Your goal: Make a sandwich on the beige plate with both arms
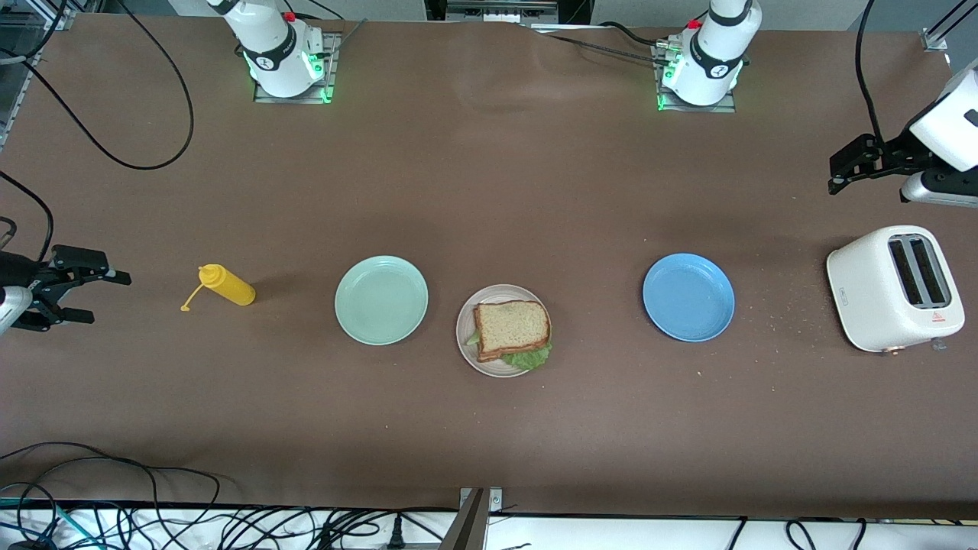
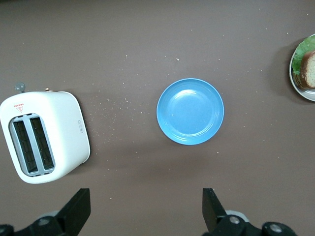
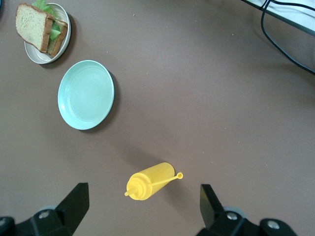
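Observation:
The sandwich (image 1: 512, 328), tan bread with green lettuce sticking out under it, lies on the beige plate (image 1: 500, 292) at the middle of the table. The right wrist view shows the sandwich (image 3: 37, 27) and its plate (image 3: 64, 42) from farther off. The left wrist view catches only an edge of the sandwich (image 2: 309, 69). My left gripper (image 1: 834, 174) hangs open and empty at the left arm's end of the table, by the toaster (image 1: 894, 286); its view shows the left gripper (image 2: 146, 211) over bare table. My right gripper (image 1: 107, 298) hangs open and empty at the right arm's end; seen from its wrist, the right gripper (image 3: 142, 209) is over the mustard bottle (image 3: 150, 181).
A mint green plate (image 1: 381, 299) lies beside the beige plate toward the right arm's end, with the yellow mustard bottle (image 1: 226, 285) on its side past it. A blue plate (image 1: 688, 296) lies toward the left arm's end. Crumbs dot the table by the toaster.

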`<act>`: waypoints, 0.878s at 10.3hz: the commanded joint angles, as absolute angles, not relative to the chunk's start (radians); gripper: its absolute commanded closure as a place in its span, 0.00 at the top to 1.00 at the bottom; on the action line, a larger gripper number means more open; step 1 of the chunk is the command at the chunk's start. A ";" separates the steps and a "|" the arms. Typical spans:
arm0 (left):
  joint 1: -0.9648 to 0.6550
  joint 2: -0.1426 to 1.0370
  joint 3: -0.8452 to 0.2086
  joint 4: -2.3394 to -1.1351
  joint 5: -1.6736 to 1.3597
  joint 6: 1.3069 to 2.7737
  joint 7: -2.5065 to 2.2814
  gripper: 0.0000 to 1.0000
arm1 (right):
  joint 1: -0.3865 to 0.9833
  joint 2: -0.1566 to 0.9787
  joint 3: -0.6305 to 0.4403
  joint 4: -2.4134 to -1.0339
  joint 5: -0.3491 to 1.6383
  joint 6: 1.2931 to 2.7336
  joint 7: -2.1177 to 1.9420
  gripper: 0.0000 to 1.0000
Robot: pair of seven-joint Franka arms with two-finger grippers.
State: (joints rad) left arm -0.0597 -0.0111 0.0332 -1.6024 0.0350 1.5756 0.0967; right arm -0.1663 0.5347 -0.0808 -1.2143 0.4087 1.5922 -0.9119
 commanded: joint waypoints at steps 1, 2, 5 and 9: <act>-0.049 0.018 0.025 -1.548 0.042 1.539 0.098 1.00 | -0.160 0.534 -0.081 -1.206 0.390 1.591 -0.899 1.00; -0.045 0.020 0.029 -1.548 0.017 1.539 0.098 1.00 | -0.161 0.534 -0.081 -1.204 0.390 1.591 -0.899 1.00; -0.031 0.025 0.028 -1.548 0.002 1.539 0.100 1.00 | -0.161 0.534 -0.081 -1.206 0.391 1.591 -0.900 1.00; -0.043 0.038 0.025 -1.548 0.002 1.539 0.101 1.00 | -0.167 0.534 -0.083 -1.206 0.391 1.589 -0.908 1.00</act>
State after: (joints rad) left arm -0.0415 0.0175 0.0225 -1.5858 0.0246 1.5650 0.0967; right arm -0.1658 0.5347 -0.0813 -1.2143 0.4079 1.5923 -0.9119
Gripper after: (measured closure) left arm 0.000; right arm 0.000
